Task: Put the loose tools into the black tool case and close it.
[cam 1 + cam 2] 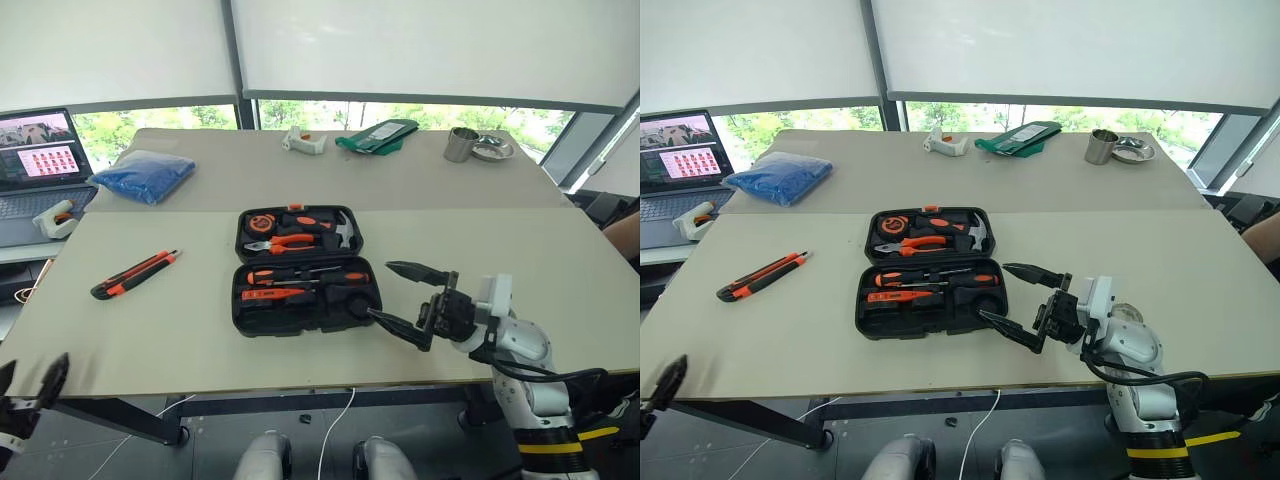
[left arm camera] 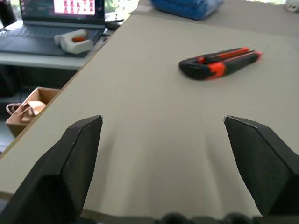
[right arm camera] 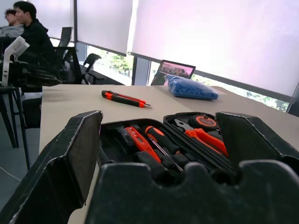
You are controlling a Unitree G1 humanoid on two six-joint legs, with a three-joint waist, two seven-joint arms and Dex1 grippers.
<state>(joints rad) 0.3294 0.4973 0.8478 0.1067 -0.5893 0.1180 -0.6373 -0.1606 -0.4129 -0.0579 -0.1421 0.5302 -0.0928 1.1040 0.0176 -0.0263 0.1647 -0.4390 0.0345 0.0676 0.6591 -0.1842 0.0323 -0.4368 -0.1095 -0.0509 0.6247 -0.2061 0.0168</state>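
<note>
The black tool case lies open at the middle of the table. Its near half holds orange-and-black screwdrivers and a small black tape roll. The far half holds pliers, a hammer and a tape measure. A long orange-and-black utility knife lies loose on the table to the left of the case. My right gripper is open just right of the case's near half, pointing at it, with nothing between its fingers. My left gripper is open and empty off the table's near left corner, with the knife ahead of it.
A laptop and a white handheld device sit on a side desk at left. On the far table are a blue cloth bundle, a white device, a green pouch, a metal cup and a bowl. People sit beyond the table.
</note>
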